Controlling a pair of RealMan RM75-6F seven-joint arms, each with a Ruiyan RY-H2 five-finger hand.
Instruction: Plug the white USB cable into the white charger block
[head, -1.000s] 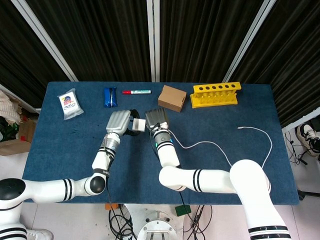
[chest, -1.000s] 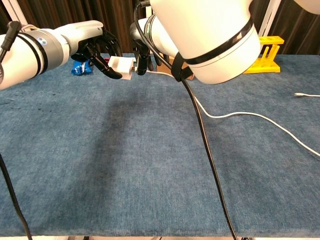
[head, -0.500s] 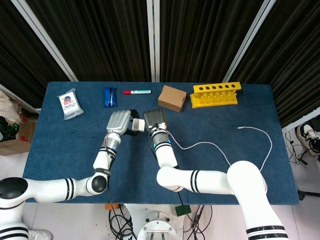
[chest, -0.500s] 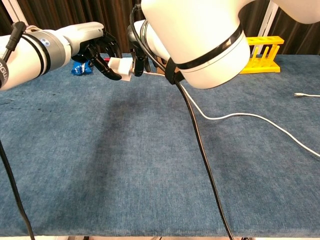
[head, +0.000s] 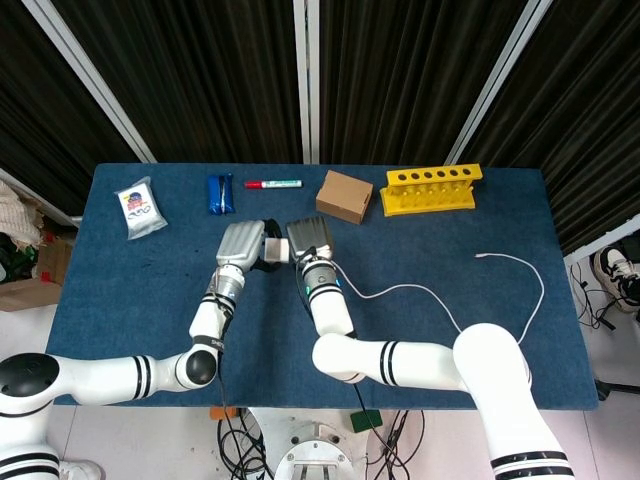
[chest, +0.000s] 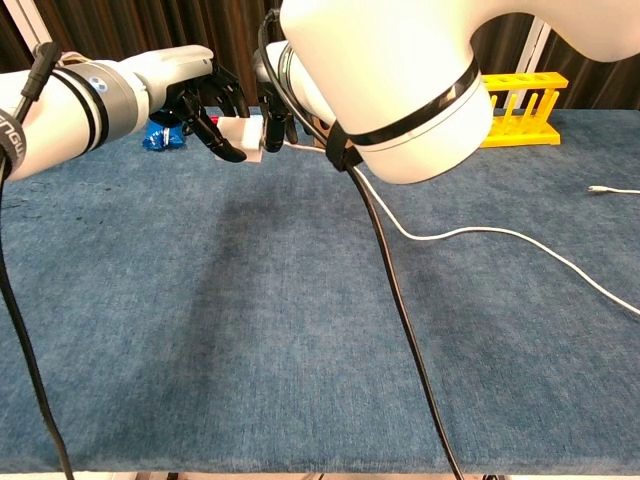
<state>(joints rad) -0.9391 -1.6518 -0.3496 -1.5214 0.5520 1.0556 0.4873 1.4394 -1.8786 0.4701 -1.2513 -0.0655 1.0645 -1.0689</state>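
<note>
the left hand (head: 240, 243) grips the charger (head: 274, 250) above the middle of the table (head: 120, 290), its dark fingers (chest: 222, 143) wrapped around the white block. the right hand (head: 311, 238) sits just beside it, meeting the charger's right face; it pinches the plug end of the cable (head: 420, 289) there, though the plug itself is hidden between the two hands and i cannot tell whether it is seated. from the right hand the cable runs right across the cloth, loops near the table's right side and ends in a small free tip (head: 482, 257).

along the far edge stands a yellow rack (head: 431, 188) with a row of holes on top; what is in them cannot be made out. left of it lie a cardboard box (head: 344, 196), closed, then a red-capped marker (head: 273, 184), a blue packet (head: 220, 193) and a white pouch (head: 139, 207).
</note>
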